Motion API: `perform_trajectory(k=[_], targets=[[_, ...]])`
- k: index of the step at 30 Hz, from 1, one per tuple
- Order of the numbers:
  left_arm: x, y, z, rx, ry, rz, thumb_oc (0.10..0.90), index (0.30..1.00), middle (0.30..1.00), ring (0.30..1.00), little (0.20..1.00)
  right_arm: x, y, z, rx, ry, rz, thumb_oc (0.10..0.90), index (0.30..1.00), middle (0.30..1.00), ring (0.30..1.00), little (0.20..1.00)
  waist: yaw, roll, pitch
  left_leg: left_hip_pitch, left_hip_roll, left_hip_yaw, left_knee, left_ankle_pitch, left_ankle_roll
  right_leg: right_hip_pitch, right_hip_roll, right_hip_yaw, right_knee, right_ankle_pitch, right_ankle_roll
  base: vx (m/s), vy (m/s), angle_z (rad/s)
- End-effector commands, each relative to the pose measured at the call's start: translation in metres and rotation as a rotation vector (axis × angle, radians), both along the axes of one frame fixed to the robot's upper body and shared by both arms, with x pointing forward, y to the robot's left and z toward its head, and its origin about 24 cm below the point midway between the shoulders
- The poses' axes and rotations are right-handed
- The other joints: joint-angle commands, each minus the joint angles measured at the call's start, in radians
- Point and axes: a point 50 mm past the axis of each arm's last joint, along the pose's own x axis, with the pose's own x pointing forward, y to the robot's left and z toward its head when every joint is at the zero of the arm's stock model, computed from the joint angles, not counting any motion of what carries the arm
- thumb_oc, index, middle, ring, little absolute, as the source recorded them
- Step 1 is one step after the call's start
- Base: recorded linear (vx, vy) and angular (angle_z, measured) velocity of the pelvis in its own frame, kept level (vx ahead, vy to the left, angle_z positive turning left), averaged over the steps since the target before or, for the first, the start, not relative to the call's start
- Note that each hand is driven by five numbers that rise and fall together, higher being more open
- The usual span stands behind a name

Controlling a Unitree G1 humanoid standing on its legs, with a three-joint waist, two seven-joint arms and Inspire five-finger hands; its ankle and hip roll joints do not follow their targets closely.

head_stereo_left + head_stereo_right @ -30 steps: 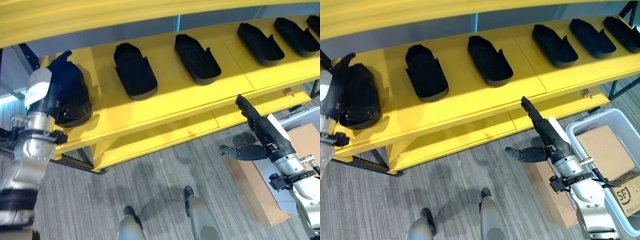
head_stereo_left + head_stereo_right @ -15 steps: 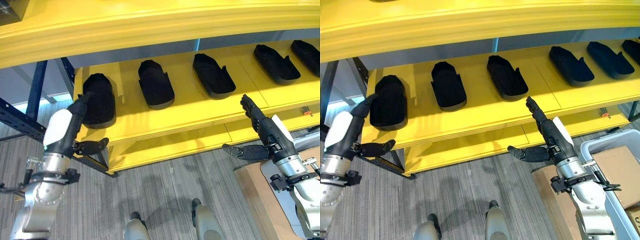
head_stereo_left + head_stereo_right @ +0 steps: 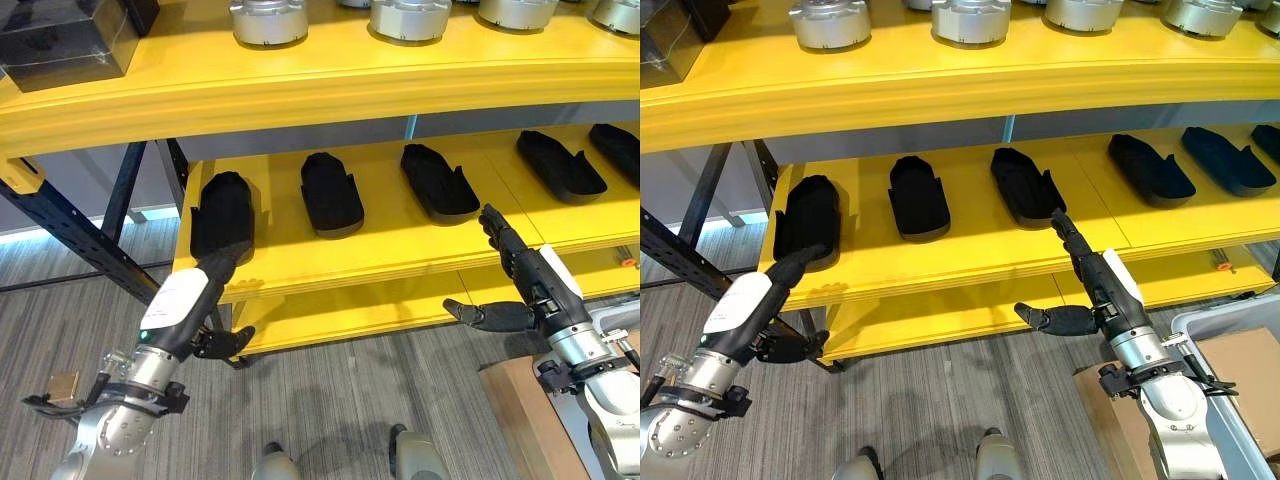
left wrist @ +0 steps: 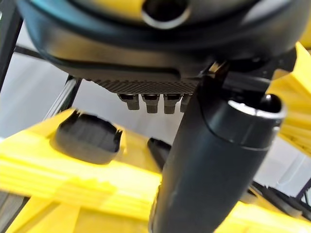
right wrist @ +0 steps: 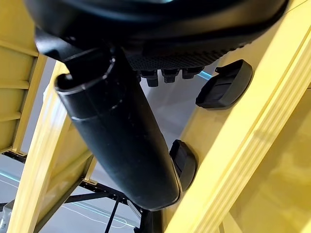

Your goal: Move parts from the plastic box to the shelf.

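Several black moulded parts lie in a row on the yellow shelf (image 3: pixel 400 245): the leftmost part (image 3: pixel 222 215), a second part (image 3: pixel 331 193), a third part (image 3: pixel 438 180) and more to the right. My left hand (image 3: pixel 185 300) is open and empty, its fingers straight and pointing up at the shelf's front edge just below the leftmost part (image 4: pixel 87 138). Further right, my right hand (image 3: pixel 1095 280) is also open and empty in front of the shelf edge, thumb spread. The grey plastic box (image 3: pixel 1188 325) stands at the lower right.
An upper yellow shelf (image 3: pixel 300 85) carries silver metal cylinders (image 3: pixel 267 20) and a dark box (image 3: pixel 65 40). A lower yellow shelf (image 3: pixel 350 310) sits under the parts. Dark steel braces (image 3: pixel 70 235) run at the left. A brown carton (image 3: pixel 520 405) stands on the floor.
The camera has tilted up, showing the upper shelf. My left hand has come off the leftmost part and drawn back to the shelf edge. The part stays on the shelf.
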Motion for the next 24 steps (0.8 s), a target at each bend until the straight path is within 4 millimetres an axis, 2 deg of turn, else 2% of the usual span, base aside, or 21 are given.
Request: perform_trajectory(k=[1,8,16,24], targets=[[0.009,-0.011,0.025,0.057,-0.132,-0.104,0.9,1.0,1.0,1.0,1.0,-0.003,0.013,0.051,0.004,-0.305,0.044,0.9,1.0,1.0,1.0,1.0,-0.008,-0.039,-0.071,-0.066,0.029,-0.06,-0.003,0.043,0.03,0.108,-0.045,-0.042,-0.076,-0.025,0.013,0.0,0.0,0.0],[0.016,-0.015,0.01,0.083,-0.08,-0.113,0.9,1.0,1.0,1.0,1.0,-0.004,0.012,0.05,0.011,-0.305,0.034,0.9,1.0,1.0,1.0,1.0,-0.011,-0.041,-0.068,-0.077,0.028,-0.064,0.008,0.041,0.032,0.096,-0.043,-0.041,-0.063,-0.026,0.012,0.0,0.0,0.0],[0.026,-0.01,-0.009,0.107,-0.021,-0.054,0.9,1.0,1.0,1.0,1.0,-0.004,0.011,0.049,0.021,-0.298,0.023,0.9,1.0,1.0,1.0,1.0,-0.017,-0.043,-0.06,-0.089,0.026,-0.065,0.019,0.04,0.033,0.077,-0.044,-0.031,-0.05,-0.026,0.012,0.0,0.0,0.0],[0.038,-0.004,-0.012,0.146,-0.044,0.0,0.9,1.0,1.0,1.0,1.0,-0.004,0.008,0.049,0.019,-0.294,0.008,0.9,1.0,1.0,1.0,1.0,-0.024,-0.043,-0.06,-0.095,0.026,-0.059,0.025,0.037,0.032,0.065,-0.043,-0.023,-0.045,-0.024,0.012,0.0,0.002,-0.01]])
